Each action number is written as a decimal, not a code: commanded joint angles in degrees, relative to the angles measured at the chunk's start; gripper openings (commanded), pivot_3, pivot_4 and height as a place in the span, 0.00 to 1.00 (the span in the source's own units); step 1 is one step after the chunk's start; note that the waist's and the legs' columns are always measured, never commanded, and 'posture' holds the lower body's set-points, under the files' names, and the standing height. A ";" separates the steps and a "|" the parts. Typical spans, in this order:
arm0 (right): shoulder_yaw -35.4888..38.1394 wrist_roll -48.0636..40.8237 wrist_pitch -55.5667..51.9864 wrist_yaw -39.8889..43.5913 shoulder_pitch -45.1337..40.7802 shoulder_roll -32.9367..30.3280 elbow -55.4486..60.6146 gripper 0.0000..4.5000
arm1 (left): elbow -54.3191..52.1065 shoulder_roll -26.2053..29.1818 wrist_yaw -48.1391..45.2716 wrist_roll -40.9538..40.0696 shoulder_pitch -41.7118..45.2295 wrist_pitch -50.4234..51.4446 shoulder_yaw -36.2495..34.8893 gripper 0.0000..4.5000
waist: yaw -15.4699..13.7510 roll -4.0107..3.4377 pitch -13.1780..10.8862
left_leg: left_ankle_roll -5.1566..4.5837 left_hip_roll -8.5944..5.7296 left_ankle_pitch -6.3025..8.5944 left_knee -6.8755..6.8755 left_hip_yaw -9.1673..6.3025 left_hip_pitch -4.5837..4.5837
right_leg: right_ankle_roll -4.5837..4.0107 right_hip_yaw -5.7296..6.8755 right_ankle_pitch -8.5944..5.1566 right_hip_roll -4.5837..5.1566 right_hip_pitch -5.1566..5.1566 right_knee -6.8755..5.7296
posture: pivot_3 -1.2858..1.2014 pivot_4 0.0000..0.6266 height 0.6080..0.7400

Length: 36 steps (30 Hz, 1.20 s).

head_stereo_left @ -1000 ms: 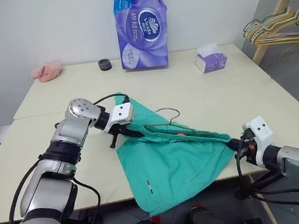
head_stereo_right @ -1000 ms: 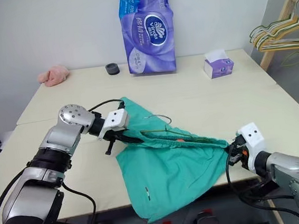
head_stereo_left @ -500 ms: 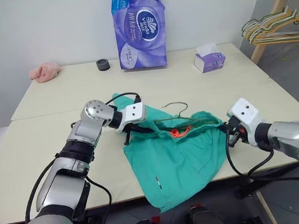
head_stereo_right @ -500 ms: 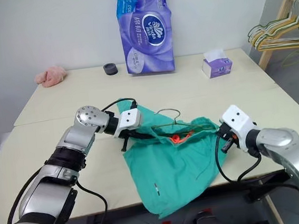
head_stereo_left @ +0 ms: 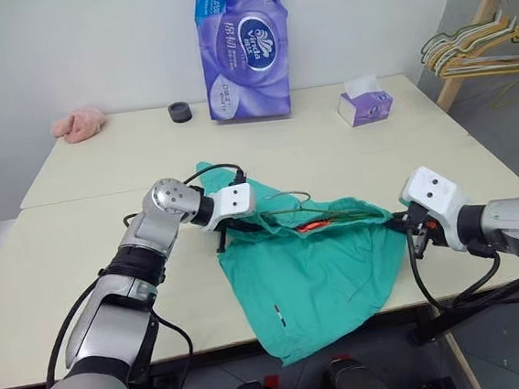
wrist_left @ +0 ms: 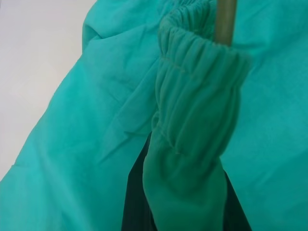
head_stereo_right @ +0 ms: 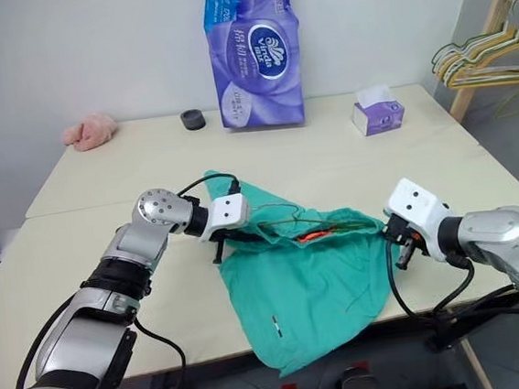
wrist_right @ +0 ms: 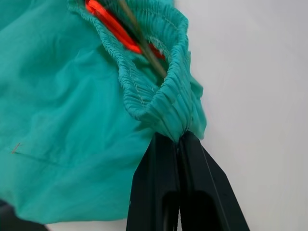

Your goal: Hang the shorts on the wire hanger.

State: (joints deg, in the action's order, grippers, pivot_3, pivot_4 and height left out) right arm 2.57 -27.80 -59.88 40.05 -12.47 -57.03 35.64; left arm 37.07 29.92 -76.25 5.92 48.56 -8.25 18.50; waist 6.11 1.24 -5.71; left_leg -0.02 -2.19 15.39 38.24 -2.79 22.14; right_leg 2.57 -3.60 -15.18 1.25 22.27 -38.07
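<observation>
Teal shorts (head_stereo_left: 318, 272) hang off the tabletop (head_stereo_left: 102, 182) edge, waistband clamped by left end effector (head_stereo_left: 235, 226) and right end effector (wrist_right: 179, 139), wire hanger (head_stereo_left: 289, 212) inside.

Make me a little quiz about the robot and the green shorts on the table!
1. True or false: both end effectors are clamped on the waistband of the shorts.
2. What lies inside the open waistband? A) the wire hanger and an orange drawstring B) a black ring C) a pink cloth
3. Which purple thing stands at the back of the table, near the wall?

Key
1. True: the left end effector and the right end effector each pinch one end.
2. A
3. The tall tissue pack.
</observation>
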 commanded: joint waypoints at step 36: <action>-16.66 15.31 12.43 3.36 -16.69 1.18 2.03 0.01 | -5.16 -0.60 0.81 0.22 2.42 2.10 -0.35 0.00 | 0.36 -0.02 -0.01 | 0.00 -0.01 0.00 -0.01 -0.03 0.03 | 0.00 0.03 0.01 0.03 0.06 -0.02 | 0.44 0.10 1.00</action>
State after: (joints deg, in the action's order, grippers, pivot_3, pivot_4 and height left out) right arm -14.88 -13.32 -49.07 43.61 -27.59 -56.23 36.06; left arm 34.20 29.44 -75.38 7.05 49.56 -6.13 18.52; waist 6.47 1.22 -5.72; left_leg -0.02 -2.20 15.39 38.24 -2.82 22.16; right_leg 2.57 -3.57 -15.17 1.28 22.32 -38.09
